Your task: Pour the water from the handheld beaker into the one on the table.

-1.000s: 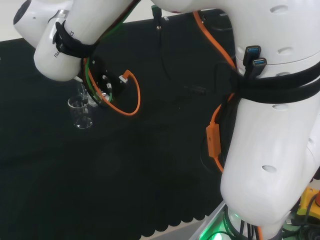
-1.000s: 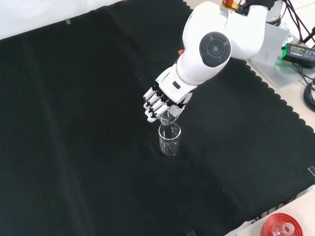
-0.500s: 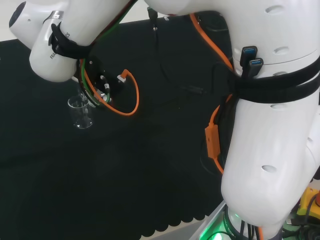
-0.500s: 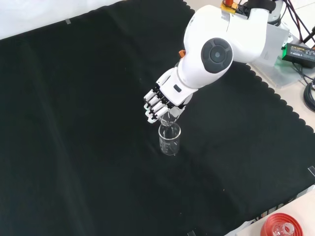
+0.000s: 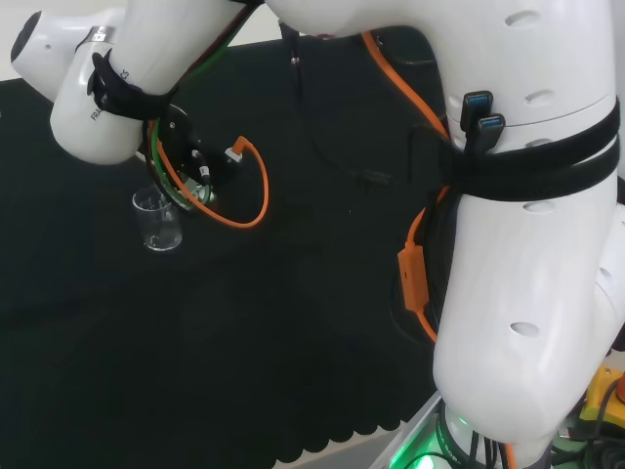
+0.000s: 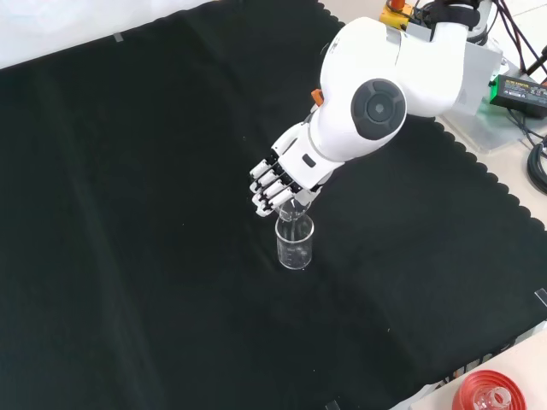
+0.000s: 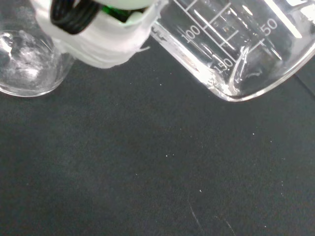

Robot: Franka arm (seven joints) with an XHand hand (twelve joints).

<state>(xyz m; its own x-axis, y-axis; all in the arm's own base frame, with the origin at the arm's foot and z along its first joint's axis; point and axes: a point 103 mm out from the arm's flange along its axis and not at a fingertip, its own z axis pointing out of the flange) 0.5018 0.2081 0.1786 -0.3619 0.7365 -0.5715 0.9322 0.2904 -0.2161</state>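
This is looking like a robotics lab. A bench (image 6: 128, 213) is lying draped in black cloth with a scalloped edge, and a white robot arm (image 6: 385, 77) is working over it. Orange cables (image 5: 256, 186) are trailing along the arm, a power supply (image 6: 520, 87) is sitting at the bench edge, and graduated glass beakers (image 6: 295, 242) are serving as the ware.

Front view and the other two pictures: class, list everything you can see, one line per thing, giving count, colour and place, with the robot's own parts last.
Cloth: one, black, covering the bench.
Standing beaker: one, clear, on the cloth just below the robot hand in the front view.
Held beaker: one, clear with white marks, tilted over the standing beaker.
Red ribbed stand: one, front view's lower right corner.
Orange cable: one, looped at the wrist.
Arm: one, white.
Robot hand: one, black and white, fingers curled round the held beaker.
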